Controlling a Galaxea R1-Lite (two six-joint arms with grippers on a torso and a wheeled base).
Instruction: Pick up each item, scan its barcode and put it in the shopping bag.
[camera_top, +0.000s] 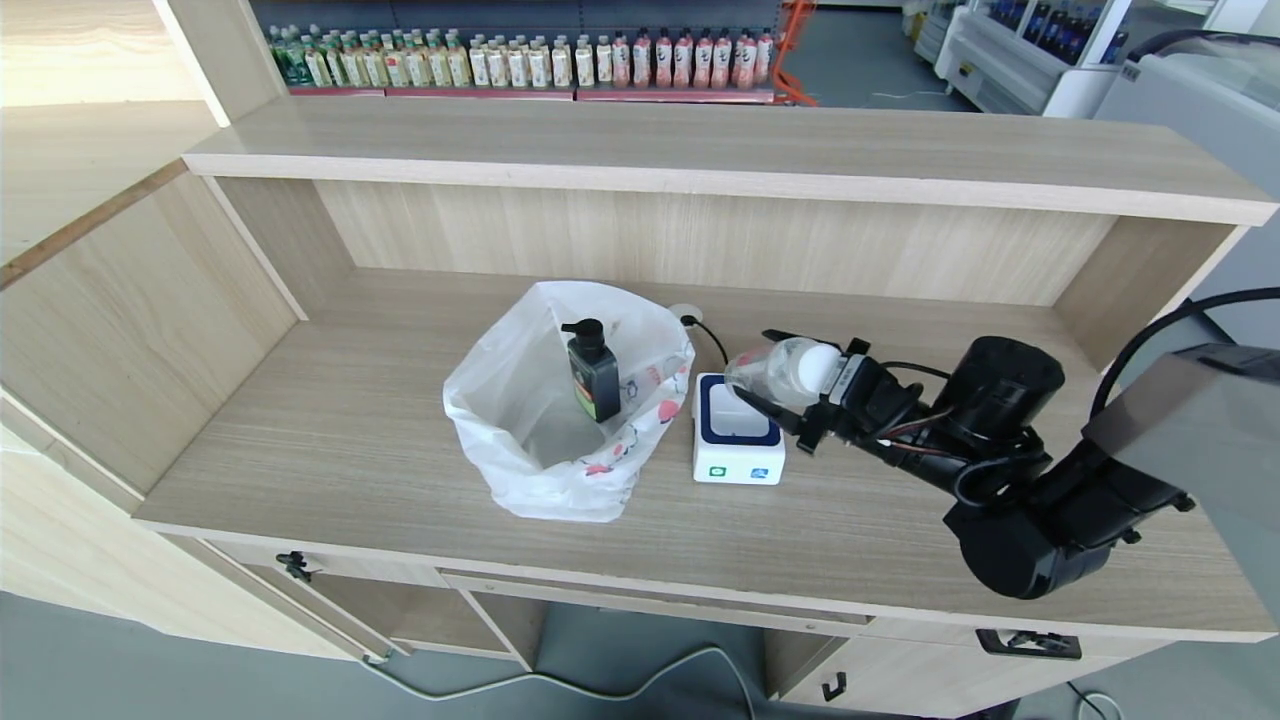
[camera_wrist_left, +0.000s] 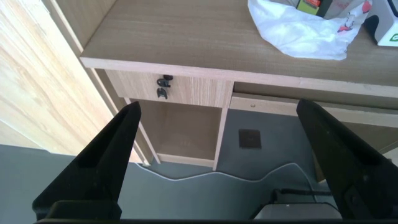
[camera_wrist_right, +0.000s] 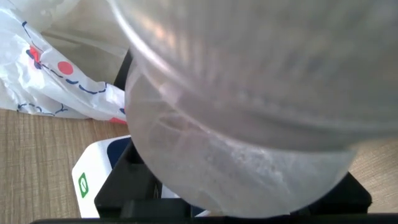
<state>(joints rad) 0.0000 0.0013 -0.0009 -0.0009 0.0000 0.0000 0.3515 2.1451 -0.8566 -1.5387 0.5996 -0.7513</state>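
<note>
The wooden worktop (camera_top: 350, 430) carries an open white patterned shopping bag (camera_top: 490, 400) at centre. From the right, the right arm stretches low toward the left. Its end effector (camera_top: 757, 366) is clenched on a clear white-capped bottle (camera_top: 785, 372) tipped sideways just above the white scanner (camera_top: 738, 462). The right wrist camera looks through that bottle onto the scanner and bag. The left end effector (camera_wrist_left: 217, 109) hangs released, fingers wide, higher than the worktop's near edge. A dark pump bottle (camera_top: 594, 380) stands in the bag.

no words or numbers can be made out. the scanner (camera_top: 738, 462) carries a small green square sign and a small blue one on its front face. the dark pump bottle (camera_top: 593, 378) in the bag (camera_top: 500, 420) has a green and red label, its print too small to read.
</note>
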